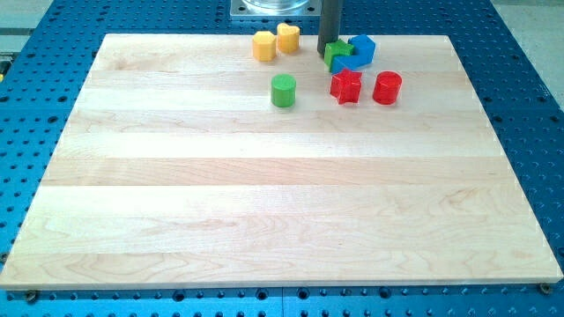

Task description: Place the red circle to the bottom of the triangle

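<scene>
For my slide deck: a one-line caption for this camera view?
My tip beside the green block, red circle at the cluster's right on the wooden board.

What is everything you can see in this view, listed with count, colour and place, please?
Board: one, pale wood, on a blue perforated table.
Yellow blocks: two, top centre, a hexagon and a heart.
Green cylinder: one, below them.
Green block: one, top, shape unclear.
Blue blocks: two, beside it, upper, lower.
Red star: one.
Red circle: one, right of star.
My tip: one dark rod, touching the green block's left.
</scene>
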